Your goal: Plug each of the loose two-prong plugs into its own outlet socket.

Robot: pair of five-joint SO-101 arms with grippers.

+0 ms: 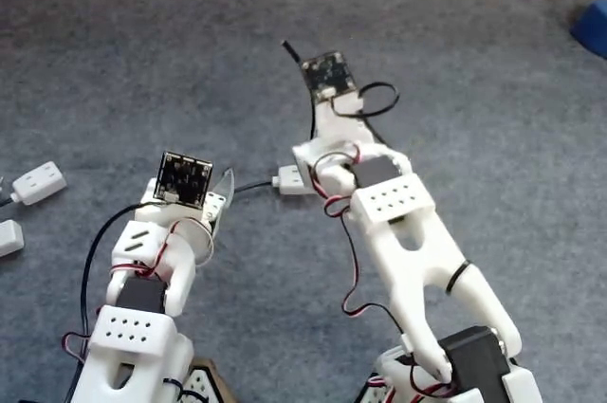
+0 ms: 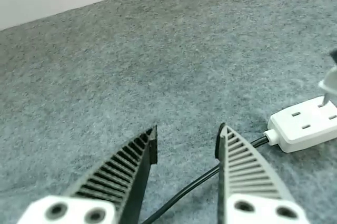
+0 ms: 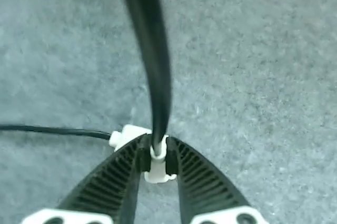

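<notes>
High view: a white socket (image 1: 289,179) lies on the carpet (image 1: 493,90) between the arms, long axis sideways. Left wrist: left claw (image 2: 187,139) spread, socket slots face up. Right wrist: right claw (image 3: 156,142) pinches the white plug (image 3: 157,175), upright, over the socket.

The worktop (image 1: 493,119) is covered in rough, matt grey carpet-like cloth. The socket (image 2: 305,126) and plug (image 3: 156,174) are smooth white plastic with a slight sheen. The cable (image 3: 150,50) is smooth, faintly glossy black. The left gripper (image 2: 185,145) and right gripper (image 3: 156,150) have ribbed, matt dark plastic.
</notes>
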